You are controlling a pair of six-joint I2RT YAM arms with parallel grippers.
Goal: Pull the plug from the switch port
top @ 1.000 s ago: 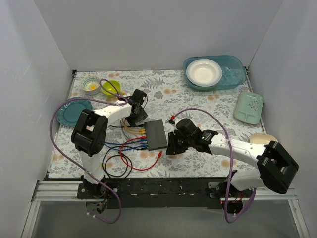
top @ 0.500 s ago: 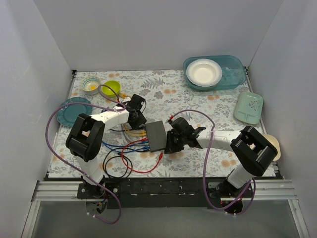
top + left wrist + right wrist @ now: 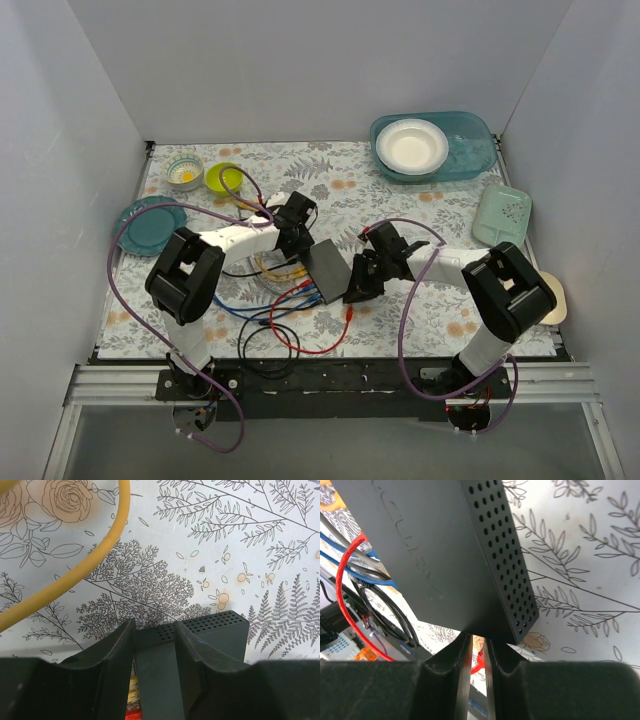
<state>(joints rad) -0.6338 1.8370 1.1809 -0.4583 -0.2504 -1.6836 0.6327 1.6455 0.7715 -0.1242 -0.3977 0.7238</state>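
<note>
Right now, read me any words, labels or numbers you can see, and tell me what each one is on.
Raised lettering on the top face of the switch, right wrist view: too faint and skewed to read.
No other text shows in any view.

1 switch, 3 bowls, 2 plates, 2 trays, 2 arms
</note>
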